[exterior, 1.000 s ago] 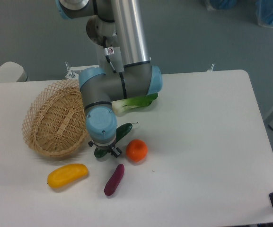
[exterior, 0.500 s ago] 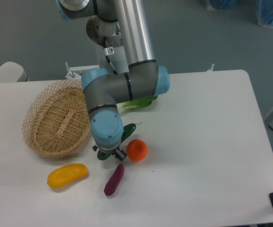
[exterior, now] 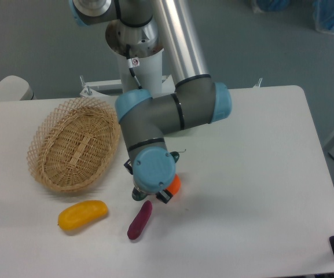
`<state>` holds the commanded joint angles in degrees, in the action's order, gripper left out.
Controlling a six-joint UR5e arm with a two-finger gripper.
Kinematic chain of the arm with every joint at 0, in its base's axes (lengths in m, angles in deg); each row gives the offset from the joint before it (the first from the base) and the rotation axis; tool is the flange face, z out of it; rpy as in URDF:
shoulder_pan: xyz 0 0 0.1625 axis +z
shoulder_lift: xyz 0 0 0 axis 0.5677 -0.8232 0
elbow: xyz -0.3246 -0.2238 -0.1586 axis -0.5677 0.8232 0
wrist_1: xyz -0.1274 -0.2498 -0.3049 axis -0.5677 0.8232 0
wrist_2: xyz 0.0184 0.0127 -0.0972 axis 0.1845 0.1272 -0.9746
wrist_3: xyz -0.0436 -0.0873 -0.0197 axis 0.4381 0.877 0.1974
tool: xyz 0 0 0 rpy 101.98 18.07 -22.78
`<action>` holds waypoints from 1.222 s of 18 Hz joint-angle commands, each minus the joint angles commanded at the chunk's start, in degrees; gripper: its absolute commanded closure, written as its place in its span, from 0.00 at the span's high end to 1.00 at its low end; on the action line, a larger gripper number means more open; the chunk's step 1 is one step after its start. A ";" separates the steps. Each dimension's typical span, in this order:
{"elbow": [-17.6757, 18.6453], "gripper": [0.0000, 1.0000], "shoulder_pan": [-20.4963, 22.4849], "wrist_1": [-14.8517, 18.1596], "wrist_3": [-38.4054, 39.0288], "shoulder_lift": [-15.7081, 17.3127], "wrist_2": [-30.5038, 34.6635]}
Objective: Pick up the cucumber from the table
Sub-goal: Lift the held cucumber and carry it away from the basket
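Note:
The cucumber is almost wholly hidden under the blue wrist of the arm; only its green ends stick out at the wrist's upper right and lower left. My gripper (exterior: 150, 197) points down from that wrist above the table (exterior: 259, 174), just right of the basket, with small dark finger parts showing at its lower edge. Its jaws are covered by the wrist. The cucumber has moved along with the gripper, so the gripper is shut on the cucumber and carrying it.
An orange (exterior: 176, 184) peeks out right beside the gripper. A purple sweet potato (exterior: 139, 220) lies just below it, and a yellow fruit (exterior: 83, 214) sits further left. A wicker basket (exterior: 74, 145) stands at the left. The arm's elbow covers the table's back middle.
The arm has swung right and risen toward the camera. The cucumber has left its place beside the basket and gone with the gripper. The bok choy is now hidden behind the arm.

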<state>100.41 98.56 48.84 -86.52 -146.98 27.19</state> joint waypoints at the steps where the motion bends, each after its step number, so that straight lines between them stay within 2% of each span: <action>1: -0.97 0.18 0.35 -0.09 -0.97 -0.44 -0.18; 3: -2.47 0.18 1.23 -1.05 -2.81 -1.49 -0.26; 6: -2.12 0.16 1.76 -6.40 -3.35 -2.46 -1.84; 10: -2.21 0.15 2.55 -9.66 -4.22 -3.26 -2.02; 15: -2.21 0.18 3.17 -10.02 -8.10 -3.52 -1.85; 22: -2.03 0.15 3.34 -10.11 -11.69 -3.52 -2.29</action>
<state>98.38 101.90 38.73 -98.21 -150.50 24.91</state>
